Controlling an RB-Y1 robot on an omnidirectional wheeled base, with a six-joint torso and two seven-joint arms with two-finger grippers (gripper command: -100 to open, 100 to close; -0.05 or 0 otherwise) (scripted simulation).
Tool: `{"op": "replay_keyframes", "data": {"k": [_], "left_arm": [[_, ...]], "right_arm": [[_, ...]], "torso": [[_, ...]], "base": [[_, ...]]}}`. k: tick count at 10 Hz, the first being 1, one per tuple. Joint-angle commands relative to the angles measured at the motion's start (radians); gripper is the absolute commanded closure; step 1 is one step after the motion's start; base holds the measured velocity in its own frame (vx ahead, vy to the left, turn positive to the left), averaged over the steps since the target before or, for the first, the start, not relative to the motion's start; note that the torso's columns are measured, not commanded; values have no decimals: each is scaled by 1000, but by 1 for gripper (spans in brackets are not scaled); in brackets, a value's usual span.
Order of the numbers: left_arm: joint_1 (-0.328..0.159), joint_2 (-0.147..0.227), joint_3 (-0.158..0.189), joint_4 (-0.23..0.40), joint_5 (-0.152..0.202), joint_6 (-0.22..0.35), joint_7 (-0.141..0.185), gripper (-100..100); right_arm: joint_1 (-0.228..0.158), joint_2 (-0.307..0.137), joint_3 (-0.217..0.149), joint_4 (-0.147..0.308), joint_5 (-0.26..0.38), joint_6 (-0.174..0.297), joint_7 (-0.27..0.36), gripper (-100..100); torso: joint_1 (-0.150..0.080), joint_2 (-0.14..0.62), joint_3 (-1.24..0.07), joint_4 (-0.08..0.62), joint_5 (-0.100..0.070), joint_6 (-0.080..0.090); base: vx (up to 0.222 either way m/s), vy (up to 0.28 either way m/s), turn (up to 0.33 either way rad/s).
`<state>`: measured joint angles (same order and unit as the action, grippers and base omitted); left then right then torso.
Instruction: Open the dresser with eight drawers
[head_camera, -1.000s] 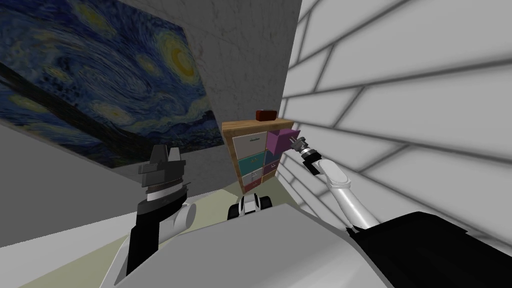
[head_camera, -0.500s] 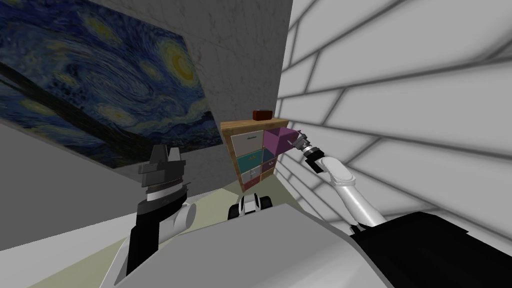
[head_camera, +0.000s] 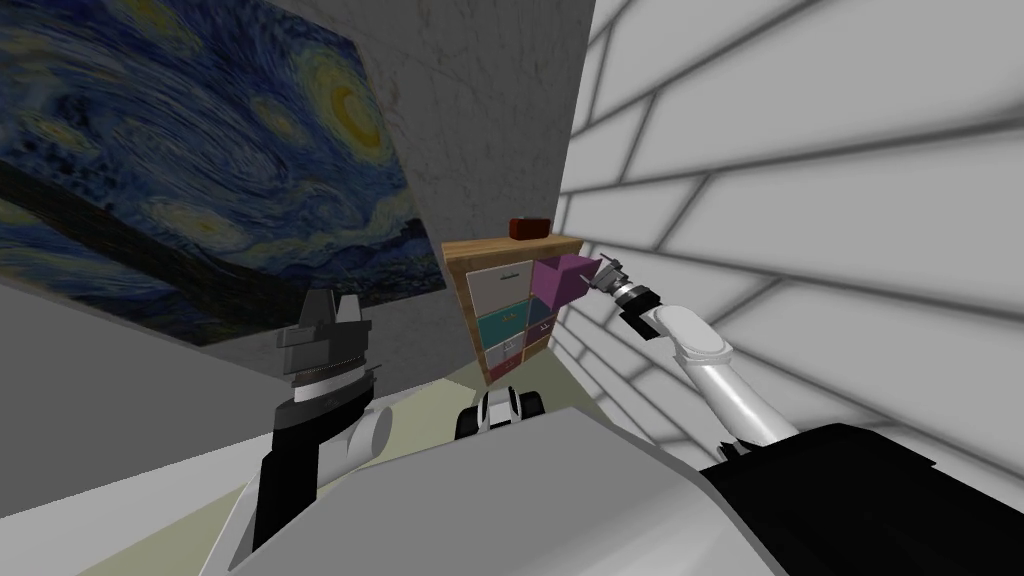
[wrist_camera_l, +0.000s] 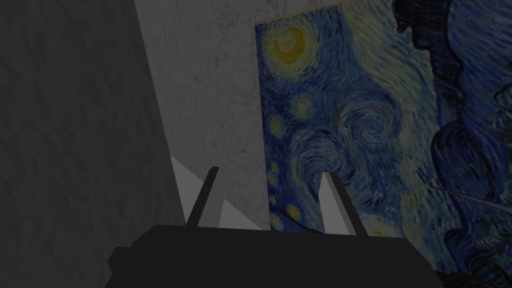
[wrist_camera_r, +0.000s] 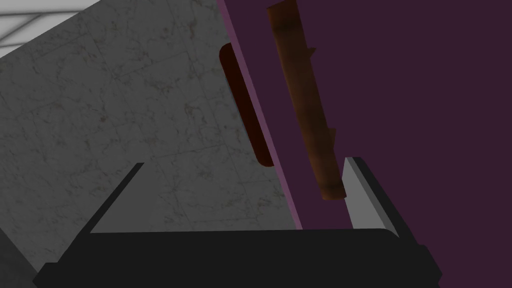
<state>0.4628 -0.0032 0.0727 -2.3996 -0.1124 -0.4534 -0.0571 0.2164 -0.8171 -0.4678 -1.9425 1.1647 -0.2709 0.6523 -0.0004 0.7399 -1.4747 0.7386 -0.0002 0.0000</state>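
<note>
Released, my right fingers (wrist_camera_r: 367, 200) straddle the brown bar handle (wrist_camera_r: 302, 100), presumably because the purple drawer (head_camera: 560, 280) of the wooden dresser (head_camera: 500, 247) juts out; left fingers (wrist_camera_l: 337, 205) idle, spread.

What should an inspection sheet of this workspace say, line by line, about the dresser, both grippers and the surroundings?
Surface: wooden top of the dresser, carrying one box.
Job's things: dresser with coloured drawers; the upper purple drawer is pulled out, the others look shut.
Clutter: dark red box on the top.
Grippers: right gripper open at the drawer's front, the brown handle close beside one finger, not clamped; left gripper open, raised, away from the dresser.
Cables: nothing seen.
Surroundings: painting on my left, grey wall behind, white panelled wall on my right.
</note>
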Motion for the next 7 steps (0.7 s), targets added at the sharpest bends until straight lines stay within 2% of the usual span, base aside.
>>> {"op": "replay_keyframes", "data": {"k": [1, 2, 7], "left_arm": [[0, 0, 0, 0, 0, 0, 0, 0], [0, 0, 0, 0, 0, 0, 0, 0], [0, 0, 0, 0, 0, 0, 0, 0]], "right_arm": [[3, -20, -6, 3, -7, -4, -15, -100], [4, -22, -7, 4, -7, -5, -19, 0], [6, -21, -5, 6, -7, -5, -18, 0]], "torso": [[1, 1, 0, 2, 2, 0], [1, 1, 0, 1, 2, 0], [1, -1, -1, 0, 1, 0]], "base": [[5, 22, -11], [0, 0, 0], [0, 0, 0]]}}
